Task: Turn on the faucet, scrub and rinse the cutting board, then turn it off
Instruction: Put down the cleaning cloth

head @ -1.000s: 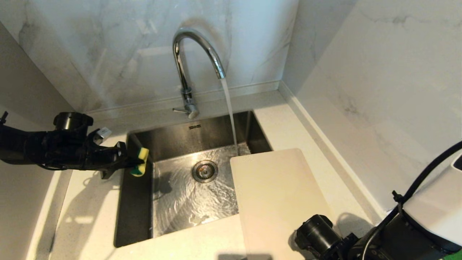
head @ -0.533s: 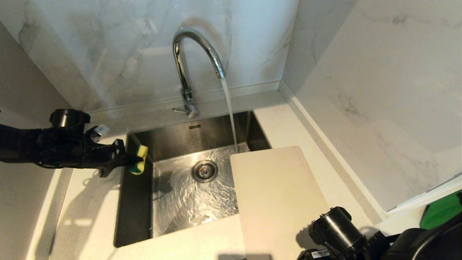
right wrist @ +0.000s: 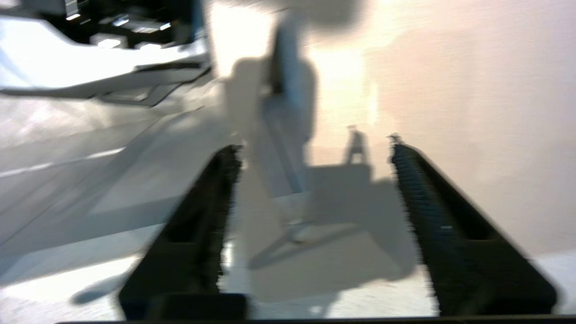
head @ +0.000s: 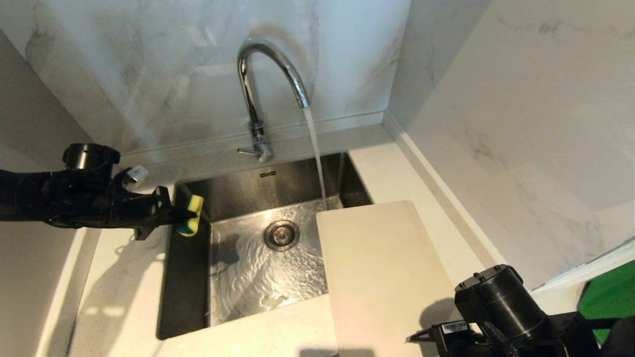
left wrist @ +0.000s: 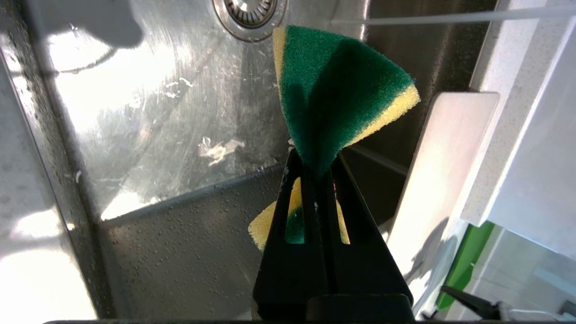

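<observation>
Reaching for the cutting board (head: 384, 277) with water already running from the faucet (head: 270, 79), the robot appears to be between turning on the tap and starting the scrub.

The left gripper (head: 186, 216), slanting down over the sink's (head: 188, 297) left rim, has its fingers (left wrist: 315, 211) clenched on a green-and-yellow sponge (left wrist: 333, 96). The board lies flat well to that sponge's right, its far corner overhanging the basin just beside the falling stream, the rest on the desk (head: 124, 277). The right gripper (right wrist: 310, 180), low at the board's near end, has its fingers (right wrist: 423, 198) released and spread with nothing between them; the pale board fills the space just beyond the tips. The next move likely calls for those fingers to close on the board's near edge and steady it while the sponge crosses over.
</observation>
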You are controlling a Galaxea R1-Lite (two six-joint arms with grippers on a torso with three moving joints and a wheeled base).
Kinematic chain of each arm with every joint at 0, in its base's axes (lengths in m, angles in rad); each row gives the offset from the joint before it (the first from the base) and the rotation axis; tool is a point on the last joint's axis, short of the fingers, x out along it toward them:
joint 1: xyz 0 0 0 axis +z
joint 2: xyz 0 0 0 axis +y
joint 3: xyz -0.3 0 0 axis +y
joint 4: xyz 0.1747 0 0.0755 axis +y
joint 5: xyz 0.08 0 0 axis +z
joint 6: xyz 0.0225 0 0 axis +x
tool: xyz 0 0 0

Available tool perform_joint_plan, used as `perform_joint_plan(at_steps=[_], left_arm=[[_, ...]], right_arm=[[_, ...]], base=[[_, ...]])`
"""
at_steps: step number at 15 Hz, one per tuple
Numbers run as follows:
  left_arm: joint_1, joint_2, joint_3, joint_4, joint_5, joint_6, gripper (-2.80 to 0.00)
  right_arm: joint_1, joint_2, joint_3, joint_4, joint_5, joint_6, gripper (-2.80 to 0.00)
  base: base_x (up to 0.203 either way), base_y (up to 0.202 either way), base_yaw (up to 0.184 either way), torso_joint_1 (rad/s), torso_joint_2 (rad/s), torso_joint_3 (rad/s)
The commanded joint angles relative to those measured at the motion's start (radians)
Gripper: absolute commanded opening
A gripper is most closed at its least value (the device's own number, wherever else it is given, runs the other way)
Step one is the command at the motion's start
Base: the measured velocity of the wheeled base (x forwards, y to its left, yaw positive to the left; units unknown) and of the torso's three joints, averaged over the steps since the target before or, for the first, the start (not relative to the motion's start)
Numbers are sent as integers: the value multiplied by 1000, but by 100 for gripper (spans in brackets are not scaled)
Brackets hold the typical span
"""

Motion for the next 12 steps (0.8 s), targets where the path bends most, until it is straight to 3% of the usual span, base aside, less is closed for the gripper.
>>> perform_joint_plan(at_steps=[1,5,12], left_arm=[[-8,-14,2,3,-3,-5,-280],[-8,-17,5,3,-3,-5,-280],[-10,-17,5,3,-3,-5,-280]], right_arm=[[1,-43,-53,-1,-2,-5,-280],[-8,-26,-265,30,-6,-4,-280],[-78,110,-873,168,-12,12,-280]], base=[[0,0,0,0,0,0],[0,0,0,0,0,0],[0,0,0,0,0,0]])
